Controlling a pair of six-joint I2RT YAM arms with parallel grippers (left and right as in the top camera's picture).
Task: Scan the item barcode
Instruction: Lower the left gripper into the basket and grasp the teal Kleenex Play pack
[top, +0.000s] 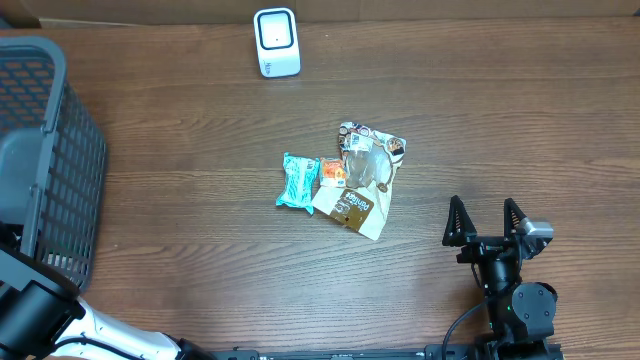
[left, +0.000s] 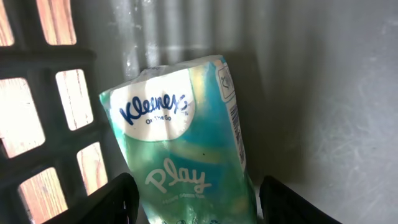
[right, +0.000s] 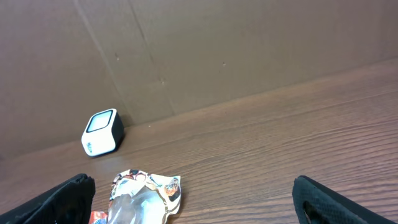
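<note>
Currently, nearest the robot, the right claw (top: 485, 215) hangs released above bare counter (top: 200, 270), jaws spread wide and holding nothing. The left claw (left: 196, 202) is inside the basket (top: 60, 180) at the left edge of the counter. Its fingers (left: 118, 199) flank the lower end of a tissue pack (left: 186, 143), which leans tilted against the basket wall. Whether the fingers press the pack or merely bracket it cannot be told. A barcode (left: 235, 127) runs along the right edge of the pack and is visible to the wrist camera. Farther out, at mid-counter, a teal packet (top: 296, 181), an orange packet (top: 332, 173) and a snack pouch (top: 360, 180) lie touching in one cluster, none gripped. Farthest away, the scanner (top: 276, 42) stands alone near the back edge, well apart from every item. Status, as a judgement: no item is at the scanner, so no scan is under way. Outstanding steps: secure one item, carry it to the scanner, and present its barcode to the scanner window.
</note>
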